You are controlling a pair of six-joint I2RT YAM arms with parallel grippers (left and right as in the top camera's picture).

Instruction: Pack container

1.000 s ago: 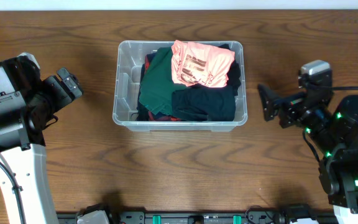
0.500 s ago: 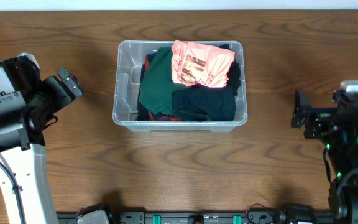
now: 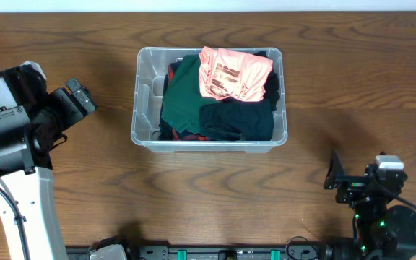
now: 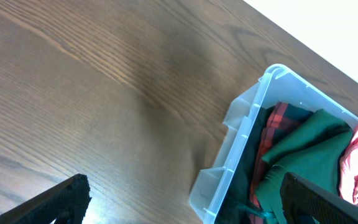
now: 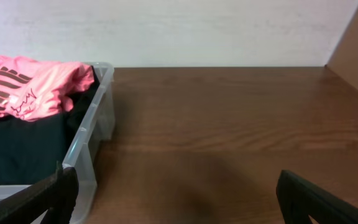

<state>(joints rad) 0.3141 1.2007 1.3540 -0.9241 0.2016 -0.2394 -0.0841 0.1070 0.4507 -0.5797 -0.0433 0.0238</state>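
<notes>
The container (image 3: 143,108), upper centre of the frame, sits full of folded clothing (image 3: 215,101), while the left gripper (image 3: 82,99) at mid-left and right gripper (image 3: 334,173) at lower right stand wide open, empty and well clear, suggesting packing is complete.

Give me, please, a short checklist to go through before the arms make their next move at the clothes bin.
1. Left tool open and holding nothing: ok.
2. Right tool open and holding nothing: ok.
3. Both tools apart from the container: ok.
4. Container standing upright on the table: ok.
5. Clothes kept within the walls: ok; the green garment and the dark garment lie inside.
6. Pile below the rim: not ok; the pink shirt appears to rise above it in the right wrist view.
</notes>
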